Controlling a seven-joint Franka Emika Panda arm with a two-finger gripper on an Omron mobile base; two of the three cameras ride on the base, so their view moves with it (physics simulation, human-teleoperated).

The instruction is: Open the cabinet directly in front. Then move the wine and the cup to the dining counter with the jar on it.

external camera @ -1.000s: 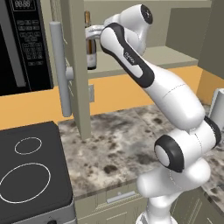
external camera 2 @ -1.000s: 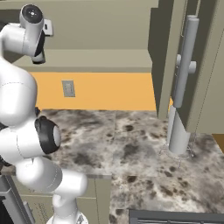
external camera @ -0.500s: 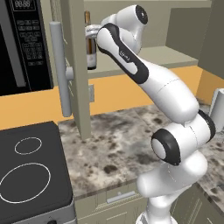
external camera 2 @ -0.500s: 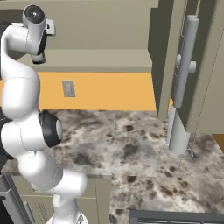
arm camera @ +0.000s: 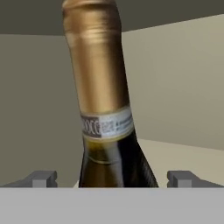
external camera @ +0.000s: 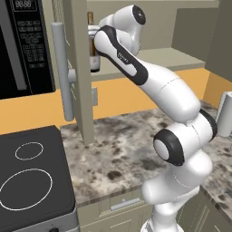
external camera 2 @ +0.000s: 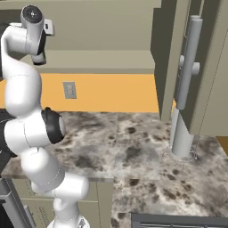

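Your arm reaches into the open cabinet [external camera: 79, 68], where the wine [arm camera: 103, 109] stands upright on the shelf between your jaws, spread wide apart on either side to close around it.

- Wine [arm camera: 103, 100]: top of neck cut by hand view's upper edge, lower body hidden by bottom band.
- Wine in left base view: mostly behind arm and cabinet [external camera: 77, 68] door.
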